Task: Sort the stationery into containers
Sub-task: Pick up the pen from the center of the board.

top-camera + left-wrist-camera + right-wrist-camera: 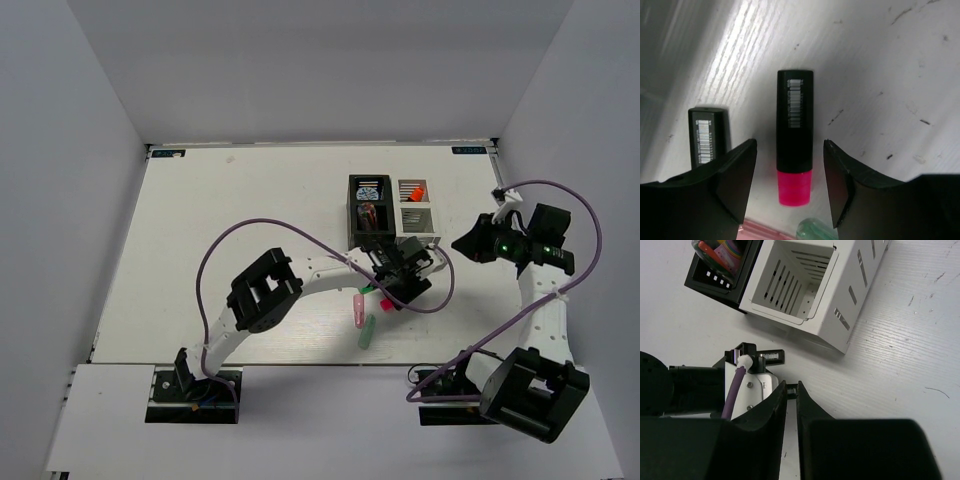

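Observation:
My left gripper [392,290] [790,146] is open and low over the table. Its jaws straddle a black highlighter with a pink cap [795,135] without touching it. A second black highlighter [707,137] lies just left of it. A pale pink capsule [357,310] and a green capsule [367,332] lie close by. The black organizer [352,228] holds a blue-white tape roll [368,190] and a clear pack of colourful things. The white organizer [436,222] [860,300] holds an orange-capped highlighter [413,190]. My right gripper [460,243] [791,386] is shut and empty, right of the white organizer.
White walls enclose the table on three sides. The left arm's purple cable [250,228] loops over the table's middle. The left wrist body [752,385] sits just ahead of my right gripper. The white organizer's near compartment [790,280] is empty.

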`<action>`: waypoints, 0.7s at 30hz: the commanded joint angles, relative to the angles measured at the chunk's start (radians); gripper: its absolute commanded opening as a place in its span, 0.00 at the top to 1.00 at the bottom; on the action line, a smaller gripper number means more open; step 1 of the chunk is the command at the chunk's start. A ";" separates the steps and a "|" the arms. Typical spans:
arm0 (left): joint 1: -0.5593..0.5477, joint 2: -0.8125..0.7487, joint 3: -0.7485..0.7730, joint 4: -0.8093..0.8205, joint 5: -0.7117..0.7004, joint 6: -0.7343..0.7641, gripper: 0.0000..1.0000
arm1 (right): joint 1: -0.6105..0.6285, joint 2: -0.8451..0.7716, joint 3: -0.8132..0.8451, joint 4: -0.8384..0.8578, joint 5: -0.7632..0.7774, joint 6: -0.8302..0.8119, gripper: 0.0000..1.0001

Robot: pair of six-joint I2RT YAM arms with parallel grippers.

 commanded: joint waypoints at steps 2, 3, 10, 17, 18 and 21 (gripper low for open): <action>0.001 0.011 0.043 -0.008 0.029 -0.014 0.34 | -0.025 -0.019 -0.014 0.011 -0.068 0.012 0.84; 0.003 0.016 0.046 -0.010 0.025 -0.012 0.34 | -0.036 -0.019 -0.016 0.012 -0.076 0.013 0.84; -0.008 0.056 0.057 -0.082 -0.022 -0.003 0.50 | -0.073 -0.025 -0.014 0.005 -0.125 0.018 0.83; -0.031 0.056 -0.017 -0.157 -0.097 0.022 0.50 | -0.107 -0.025 -0.013 0.003 -0.175 0.024 0.83; -0.031 0.050 -0.030 -0.165 -0.097 0.020 0.51 | -0.114 -0.026 -0.016 0.000 -0.183 0.025 0.81; -0.039 0.056 -0.072 -0.192 -0.100 0.013 0.51 | -0.127 -0.029 -0.013 -0.007 -0.203 0.024 0.81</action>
